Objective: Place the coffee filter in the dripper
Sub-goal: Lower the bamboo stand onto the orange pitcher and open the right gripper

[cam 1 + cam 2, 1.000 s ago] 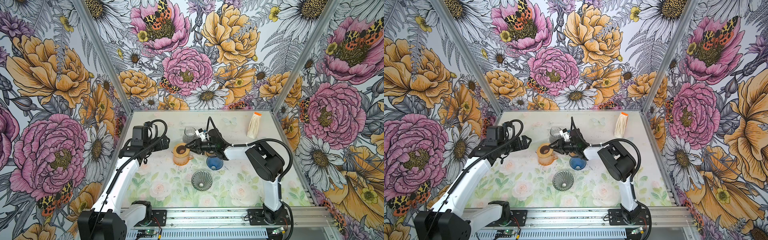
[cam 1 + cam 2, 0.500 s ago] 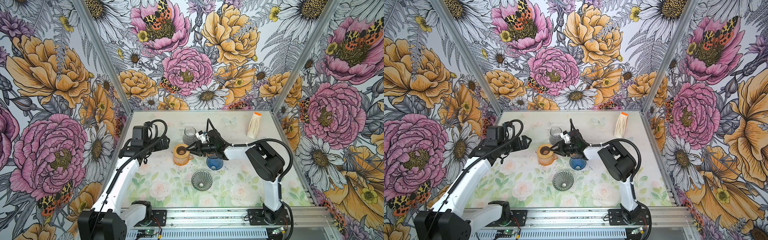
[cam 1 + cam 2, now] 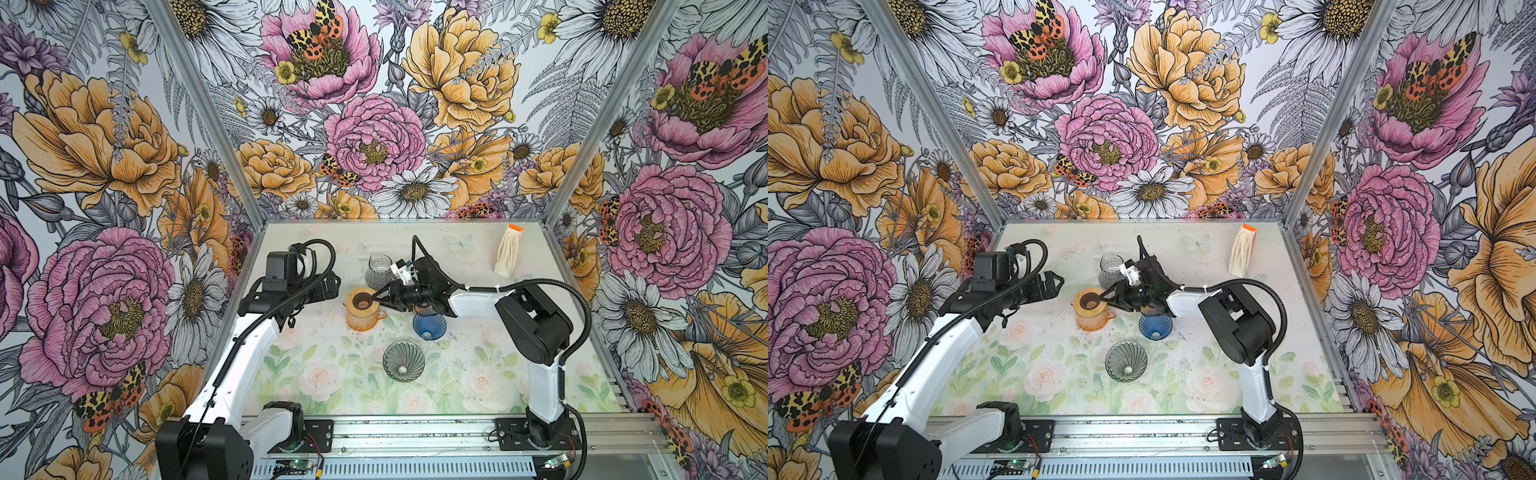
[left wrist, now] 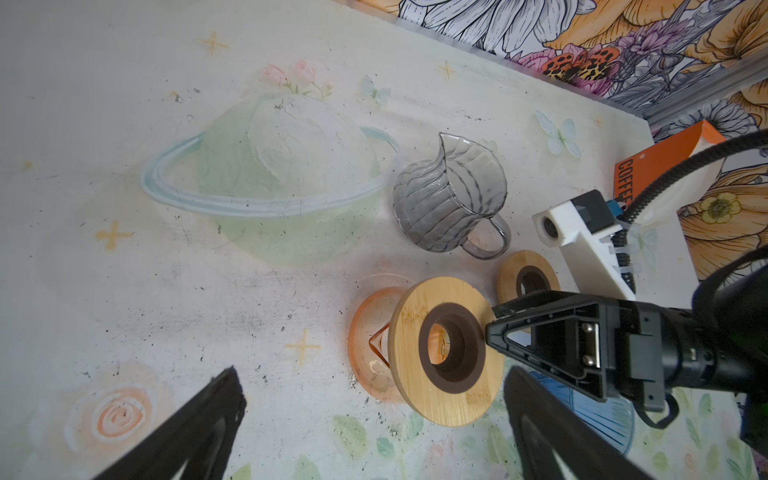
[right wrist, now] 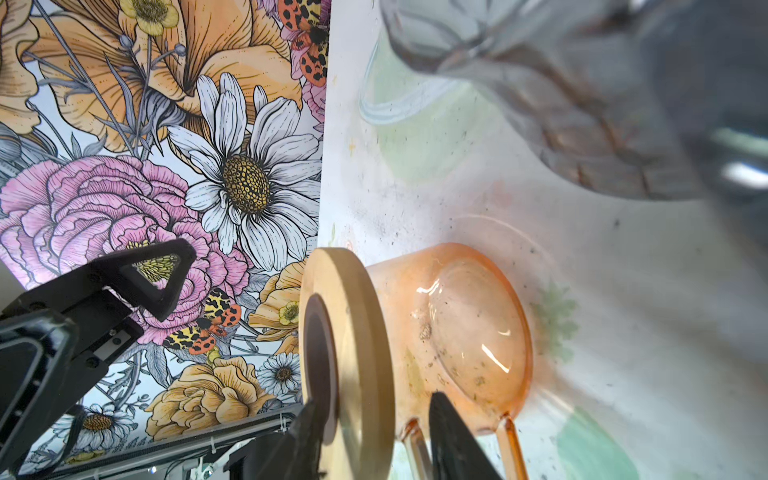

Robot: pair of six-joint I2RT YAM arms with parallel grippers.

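Observation:
The coffee filter pack (image 3: 509,251) (image 3: 1242,249), a cream bag with an orange top, leans at the back right; its orange label (image 4: 648,166) shows in the left wrist view. A blue dripper (image 3: 429,326) (image 3: 1155,326) stands mid-table, and a grey ribbed dripper (image 3: 403,360) (image 3: 1126,360) lies nearer the front. My right gripper (image 3: 376,297) (image 3: 1104,296) (image 5: 372,401) is open, its jaws straddling the rim of the wooden ring (image 4: 409,332) (image 5: 353,332) on the orange carafe (image 3: 363,318) (image 5: 465,332). My left gripper (image 3: 332,286) (image 3: 1054,284) (image 4: 374,432) is open and empty, left of the carafe.
A grey glass pitcher (image 3: 379,270) (image 4: 451,199) stands just behind the carafe. In the left wrist view a second, smaller wooden ring (image 4: 509,282) shows behind my right gripper. The right forearm passes over the blue dripper. Enclosure walls close in the back and both sides.
My right gripper's jaws have widened around the wooden ring on the carafe. The left arm has not moved.

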